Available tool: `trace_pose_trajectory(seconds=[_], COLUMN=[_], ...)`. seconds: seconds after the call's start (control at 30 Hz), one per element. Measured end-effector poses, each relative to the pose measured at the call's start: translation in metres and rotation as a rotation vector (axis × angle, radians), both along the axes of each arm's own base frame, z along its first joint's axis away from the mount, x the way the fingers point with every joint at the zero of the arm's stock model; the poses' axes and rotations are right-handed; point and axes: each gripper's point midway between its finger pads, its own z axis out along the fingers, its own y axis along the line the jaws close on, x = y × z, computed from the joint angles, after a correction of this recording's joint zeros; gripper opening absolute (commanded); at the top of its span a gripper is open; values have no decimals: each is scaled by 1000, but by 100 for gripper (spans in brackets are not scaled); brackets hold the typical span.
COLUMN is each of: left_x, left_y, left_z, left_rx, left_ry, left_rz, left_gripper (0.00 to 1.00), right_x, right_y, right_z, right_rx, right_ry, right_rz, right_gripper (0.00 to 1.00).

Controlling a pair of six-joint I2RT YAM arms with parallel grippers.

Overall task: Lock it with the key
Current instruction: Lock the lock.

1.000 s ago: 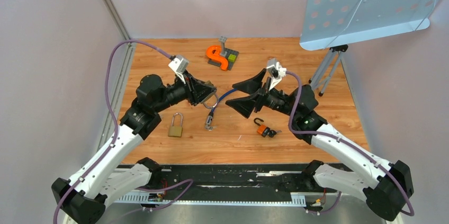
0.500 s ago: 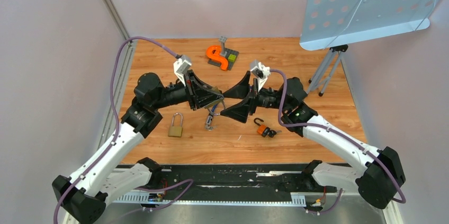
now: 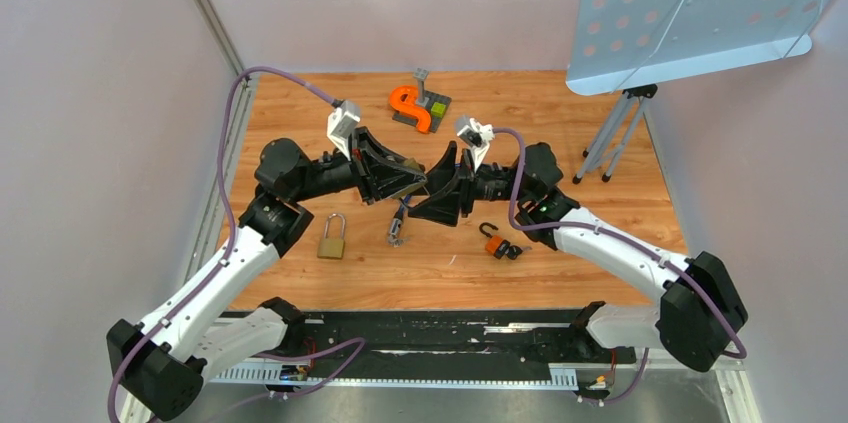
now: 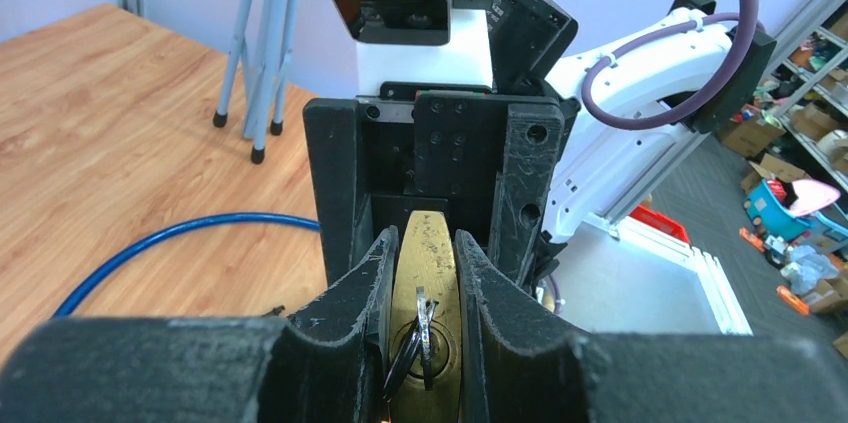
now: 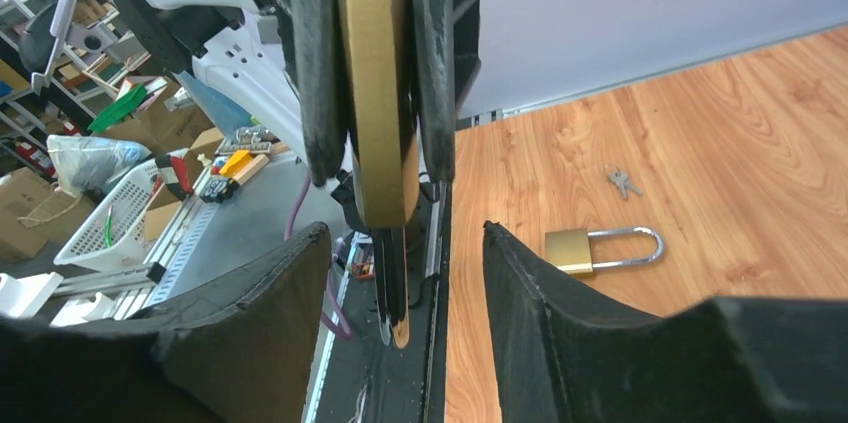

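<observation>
My left gripper point(image 4: 425, 273) is shut on a brass padlock point(image 4: 432, 253), held in the air with its keyhole end toward the wrist camera. A key point(image 4: 424, 328) on a dark ring sits in the keyhole. In the right wrist view the same padlock point(image 5: 375, 93) is clamped between the left fingers point(image 5: 315, 63), and key blades point(image 5: 393, 283) hang below it. My right gripper point(image 5: 400, 288) is open, its jaws wide on either side of the hanging keys without touching them. In the top view the left gripper point(image 3: 410, 179) and the right gripper point(image 3: 436, 189) meet nose to nose above the table.
On the table lie a second brass padlock point(image 3: 331, 237), a blue cable lock point(image 3: 400, 215), a small orange padlock point(image 3: 497, 244) and an orange S-shaped piece on a block point(image 3: 412, 107). A tripod point(image 3: 610, 138) with a perforated panel stands at the back right. Loose keys point(image 5: 620, 181) lie on the wood.
My right arm has swung left, bringing its open jaws up to the left gripper. The left gripper has moved slightly right and keeps hold of the padlock.
</observation>
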Motion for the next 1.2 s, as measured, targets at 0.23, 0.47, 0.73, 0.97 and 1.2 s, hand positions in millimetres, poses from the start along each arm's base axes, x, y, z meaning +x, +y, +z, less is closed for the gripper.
trace_pose_trajectory(seconds=[0.23, 0.47, 0.73, 0.97, 1.2], left_x=[-2, -1, -4, -11, -5], left_y=[-1, -1, 5, 17, 17], left_z=[-2, -4, 4, 25, 20], left_rx=[-6, -3, -13, -63, -49], left_ry=[-6, 2, -39, -65, -7], left_rz=[-19, -17, 12, 69, 87], left_gripper=[0, 27, 77, 75, 42], right_x=[0, -2, 2, -6, -9], right_y=[8, 14, 14, 2, -4], right_z=[3, 3, -5, 1, 5], right_rx=[22, 16, -18, -32, -36], right_ry=[15, 28, 67, 25, -30], right_rz=[15, 47, 14, -9, -27], right_gripper=[31, 0, 0, 0, 0])
